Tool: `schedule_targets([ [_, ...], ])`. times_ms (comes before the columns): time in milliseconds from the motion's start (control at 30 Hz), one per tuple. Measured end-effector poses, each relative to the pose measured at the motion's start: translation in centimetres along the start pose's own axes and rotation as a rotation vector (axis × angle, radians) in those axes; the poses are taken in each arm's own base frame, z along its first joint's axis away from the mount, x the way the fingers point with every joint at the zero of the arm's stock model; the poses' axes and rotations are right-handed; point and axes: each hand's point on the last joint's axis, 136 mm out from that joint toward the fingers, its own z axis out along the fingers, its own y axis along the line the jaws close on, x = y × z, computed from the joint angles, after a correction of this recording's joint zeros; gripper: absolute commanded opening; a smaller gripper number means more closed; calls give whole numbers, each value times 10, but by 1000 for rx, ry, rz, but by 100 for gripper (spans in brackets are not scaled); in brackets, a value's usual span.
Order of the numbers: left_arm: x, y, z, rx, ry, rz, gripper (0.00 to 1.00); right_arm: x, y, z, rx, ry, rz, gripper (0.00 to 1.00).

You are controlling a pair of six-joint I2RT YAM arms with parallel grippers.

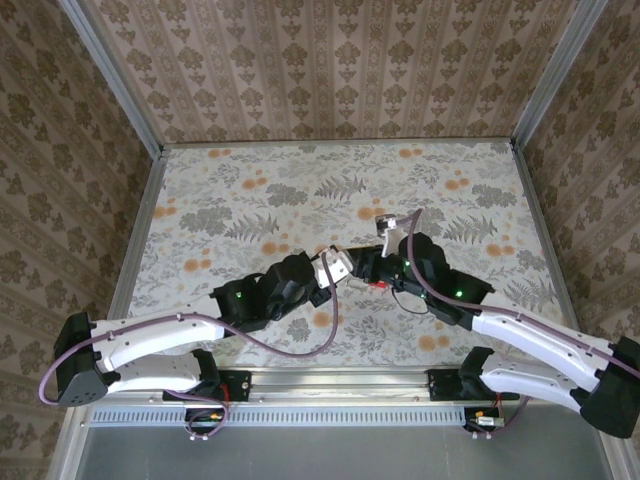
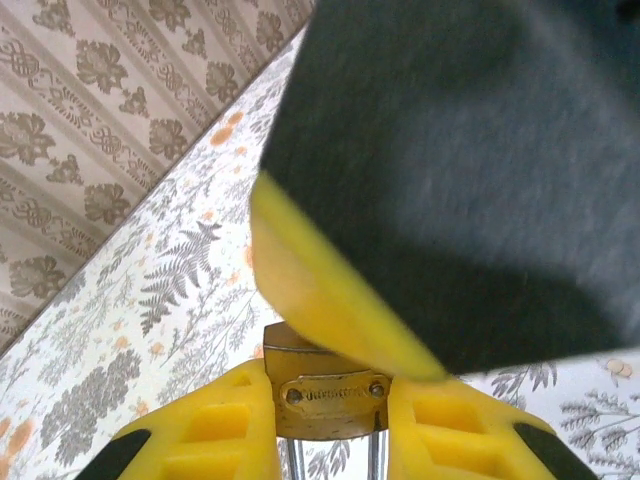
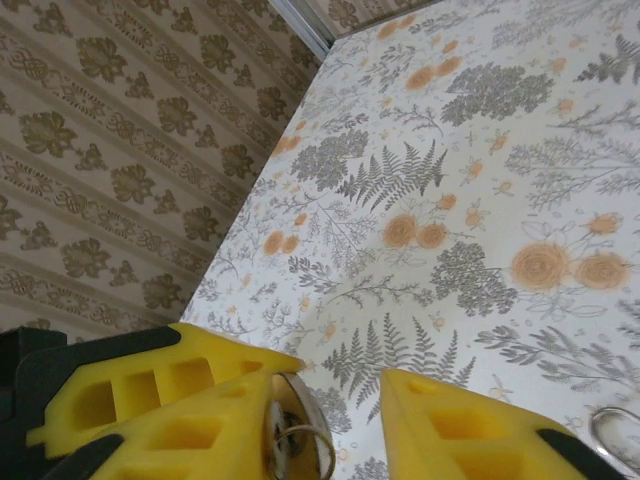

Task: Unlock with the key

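I've got the left gripper [image 2: 328,425] clenched on the padlock [image 2: 325,395] body, prob to steady it for unlocking. Right gripper [image 3: 335,410] has its jaws apart and is gripping nothing afaict, w/ a metal ring [image 3: 300,445] just beside one finger.

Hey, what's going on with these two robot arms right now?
The left end effector is clamped on a brass padlock. The right end effector is close in front of it with its jaws apart. A silver metal ring rests against one of its fingers and is not pinched. The key's red tag shows where the two arms meet. Whether the key's blade is in the lock can't be told.
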Motion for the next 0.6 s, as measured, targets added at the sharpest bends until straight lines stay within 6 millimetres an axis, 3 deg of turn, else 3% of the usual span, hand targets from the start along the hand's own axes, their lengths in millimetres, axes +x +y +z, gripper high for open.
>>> schedule_targets([
  [167,9,2,6,-3,37,5,20,-26,-4,-26,20,-47,21,43],
  [300,25,1,10,1,99,22,20,-33,-7,-35,38,-55,20,35],
  [600,31,-3,17,48,224,130,20,-1,-15,-3,17,155,42,24],
])
